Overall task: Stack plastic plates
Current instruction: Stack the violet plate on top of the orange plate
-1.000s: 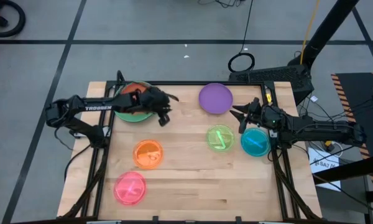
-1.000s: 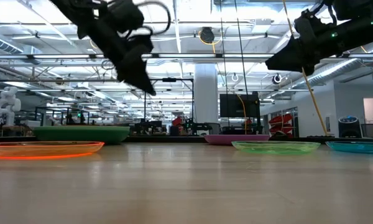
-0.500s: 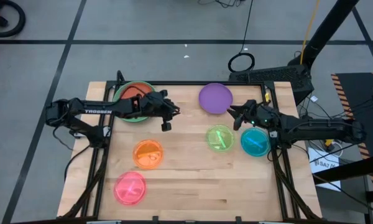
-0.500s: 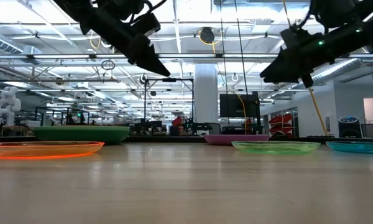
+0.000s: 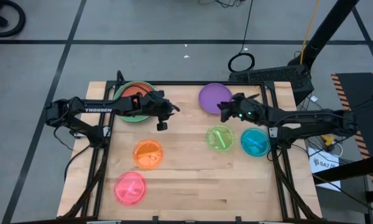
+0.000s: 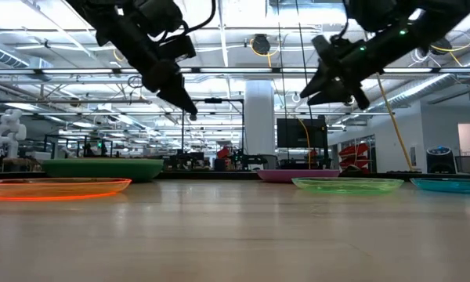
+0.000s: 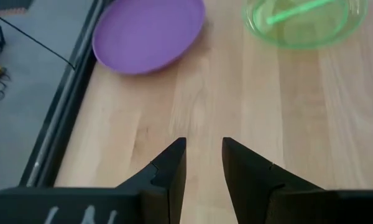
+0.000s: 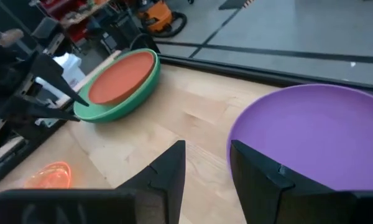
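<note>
A red-orange plate [image 5: 130, 93] lies nested in a green plate [image 5: 122, 113] at the table's far left. The purple plate [image 5: 214, 97] sits at the far middle. The translucent lime [image 5: 220, 138], teal [image 5: 255, 142], orange [image 5: 148, 153] and pink [image 5: 130, 188] plates lie flat and apart. My left gripper [image 5: 162, 124] hovers, narrowly open, just right of the green stack. My right gripper [image 5: 223, 112], also narrowly open, hangs high above the table at the purple plate's near rim [image 8: 236, 134]. Neither touches anything.
Bare wood lies in the table's middle between the orange and lime plates [image 7: 301, 25] and along the near edge right of the pink plate. A black frame rail [image 7: 62, 106] runs along the far edge beside the purple plate [image 7: 146, 31].
My right gripper has moved toward the table's left, from above the teal plate's far side to the purple plate's near rim, staying well above the table. My left gripper has stayed near the green stack, rising a little and dropping back.
</note>
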Robot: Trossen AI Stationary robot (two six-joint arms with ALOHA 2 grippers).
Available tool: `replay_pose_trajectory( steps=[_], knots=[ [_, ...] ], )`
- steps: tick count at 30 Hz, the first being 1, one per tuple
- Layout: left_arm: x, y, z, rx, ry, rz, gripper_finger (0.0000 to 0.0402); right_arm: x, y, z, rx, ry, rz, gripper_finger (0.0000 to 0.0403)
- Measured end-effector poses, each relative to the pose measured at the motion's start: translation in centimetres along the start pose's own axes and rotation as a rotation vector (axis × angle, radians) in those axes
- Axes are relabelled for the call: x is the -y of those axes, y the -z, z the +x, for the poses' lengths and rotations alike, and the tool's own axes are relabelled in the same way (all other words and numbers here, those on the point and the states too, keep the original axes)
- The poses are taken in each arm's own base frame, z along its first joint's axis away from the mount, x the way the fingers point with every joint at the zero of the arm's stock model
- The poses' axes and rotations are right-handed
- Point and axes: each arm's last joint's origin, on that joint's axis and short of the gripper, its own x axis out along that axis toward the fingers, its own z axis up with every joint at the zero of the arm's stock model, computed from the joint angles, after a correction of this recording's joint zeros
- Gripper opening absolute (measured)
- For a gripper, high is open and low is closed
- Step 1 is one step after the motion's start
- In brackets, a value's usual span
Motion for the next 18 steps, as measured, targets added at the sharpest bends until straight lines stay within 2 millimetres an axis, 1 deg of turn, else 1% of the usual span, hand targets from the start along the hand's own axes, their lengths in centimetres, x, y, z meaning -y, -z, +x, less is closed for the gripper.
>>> replay_pose_trajectory(
  steps=[2, 5, 9, 13, 18],
  knots=[
    [0.0, 0.0, -0.1, -0.004, 0.001, 0.0, 0.0111, -0.5, -0.4, 0.7, -0.021, 0.016, 0.006, 0.0118],
    [-0.1, -0.3, -0.8, 0.025, -0.008, 0.007, 0.0111, -1.1, -1.1, 1.6, -0.065, 0.06, 0.019, 0.0118],
    [-0.3, -0.6, -2.7, 0.067, -0.014, 0.0, 0.0111, -1.1, -1.9, 2.5, -0.129, 0.146, 0.044, 0.0118],
    [-0.2, -0.9, -5.3, 0.127, 0.009, -0.002, 0.0111, -0.2, -2.7, 2.9, -0.197, 0.26, 0.075, 0.0118],
    [0.3, -0.9, -7.9, 0.172, 0.031, 0.004, 0.0111, 2.2, -3.4, 3.0, -0.257, 0.417, 0.139, 0.0118]
  ],
)
